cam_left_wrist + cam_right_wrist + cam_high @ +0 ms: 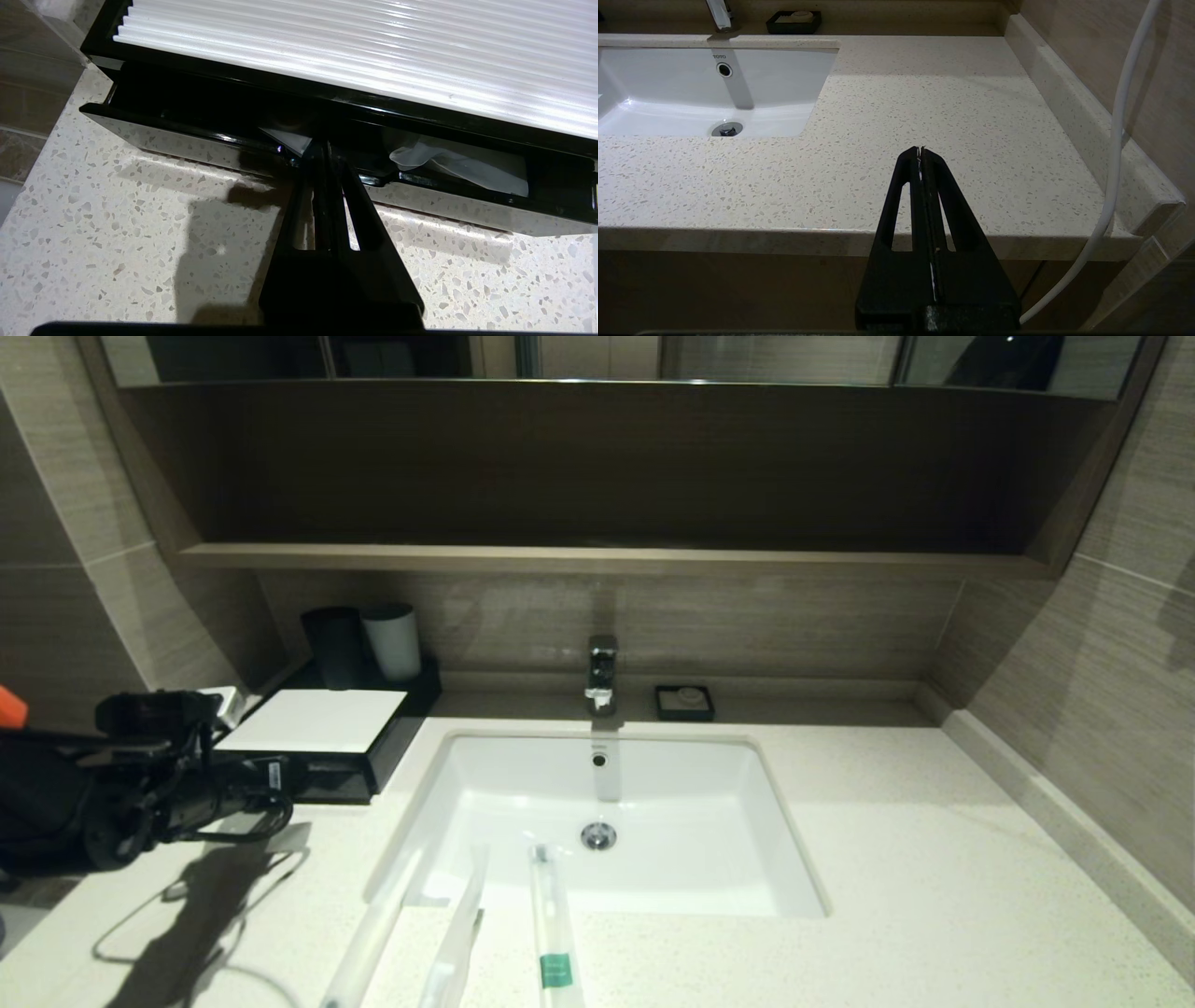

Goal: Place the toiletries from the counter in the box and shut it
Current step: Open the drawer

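Three toiletries in translucent wrappers lie on the counter [934, 859] at the sink's front rim: one [373, 933], a second [457, 933], and a third [553, 915] with a green label band. The black box [317, 721] with a white top panel stands at the back left. Its drawer [187, 140] is pulled out a little, and pale wrappers [462, 163] show in the gap. My left gripper [322, 147] is shut, its tips touching the top edge of the drawer front. My right gripper [920, 150] is shut on nothing, low before the counter's front right edge, out of the head view.
A white sink [709, 784] with a chrome faucet [602, 672] fills the counter's middle. A black cup [334, 644] and a white cup [392, 639] stand behind the box. A small black soap dish [684, 702] sits at the back. A brown shelf [607, 558] overhangs.
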Available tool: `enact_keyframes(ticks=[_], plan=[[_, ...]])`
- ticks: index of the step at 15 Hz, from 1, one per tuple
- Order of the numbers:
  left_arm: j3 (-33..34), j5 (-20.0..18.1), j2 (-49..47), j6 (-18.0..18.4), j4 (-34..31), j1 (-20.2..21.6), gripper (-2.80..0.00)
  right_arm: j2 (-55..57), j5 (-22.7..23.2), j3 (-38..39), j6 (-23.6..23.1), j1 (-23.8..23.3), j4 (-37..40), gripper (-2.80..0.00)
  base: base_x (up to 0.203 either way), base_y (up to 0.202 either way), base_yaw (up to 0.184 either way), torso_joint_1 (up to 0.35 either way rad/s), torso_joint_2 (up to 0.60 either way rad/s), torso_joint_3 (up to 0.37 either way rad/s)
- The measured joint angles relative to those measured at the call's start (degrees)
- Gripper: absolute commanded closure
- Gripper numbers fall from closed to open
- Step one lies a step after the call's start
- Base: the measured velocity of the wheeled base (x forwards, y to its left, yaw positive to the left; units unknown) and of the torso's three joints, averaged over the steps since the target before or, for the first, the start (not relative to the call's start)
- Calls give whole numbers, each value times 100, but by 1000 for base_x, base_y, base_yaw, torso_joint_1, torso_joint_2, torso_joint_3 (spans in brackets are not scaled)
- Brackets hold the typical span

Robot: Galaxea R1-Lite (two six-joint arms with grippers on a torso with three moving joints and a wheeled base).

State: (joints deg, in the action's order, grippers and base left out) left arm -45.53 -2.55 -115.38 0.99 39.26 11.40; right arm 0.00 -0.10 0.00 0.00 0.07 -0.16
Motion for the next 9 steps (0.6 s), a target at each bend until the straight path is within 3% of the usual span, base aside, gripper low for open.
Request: enact_keyframes(ticks=[9], plan=[[17,-8,-47,-2,58,1,0,0,2,0,0,0,2,0,0,0,0,0,0,0]])
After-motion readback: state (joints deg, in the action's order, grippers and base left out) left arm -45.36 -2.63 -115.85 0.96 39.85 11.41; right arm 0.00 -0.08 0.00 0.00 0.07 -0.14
